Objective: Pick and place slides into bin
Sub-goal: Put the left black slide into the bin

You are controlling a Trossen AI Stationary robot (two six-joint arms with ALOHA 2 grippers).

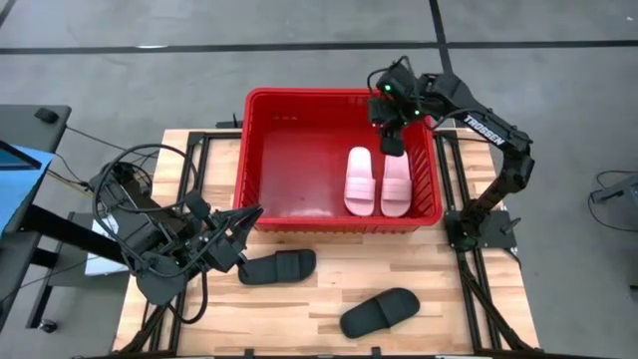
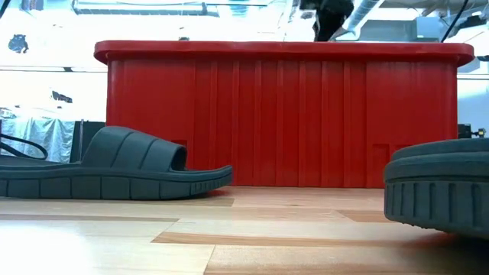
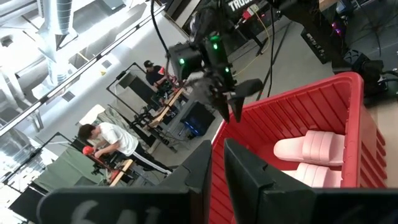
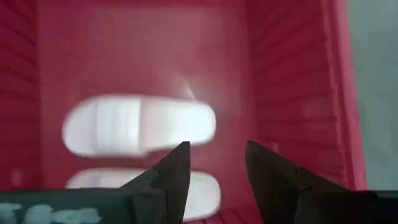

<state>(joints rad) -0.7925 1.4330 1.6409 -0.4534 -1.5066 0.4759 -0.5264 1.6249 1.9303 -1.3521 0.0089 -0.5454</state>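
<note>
Right gripper (image 1: 393, 136) hangs over the far right corner of the large red ribbed plastic bin (image 1: 261, 100), jaws apart, empty. High view: two pale pink foam slides (image 1: 378, 181) lie inside; two black foam slides (image 1: 278, 267) remain on the wooden table (image 1: 319, 309). Left gripper (image 1: 249, 218) closed, near bin's front wall.

Low view: black slides look light, flexible (likely grippy); take by strap arch.

Right wrist view: jaws apart above pink pair.

Inside the bin (image 1: 261, 160), the two pink slides (image 1: 377, 183) fill the 3 o'clock half; the 9 o'clock half of its floor lies bare and open from above. The right hand (image 1: 393, 142) hangs with parted fingers over the 1 o'clock corner. On the surface (image 1: 439, 329), two black slides (image 1: 279, 267) lie at 6 o'clock, seemingly with bare wood between them. The left hand (image 1: 251, 215), fingers together, crowds the bin's 7 o'clock corner.
</note>
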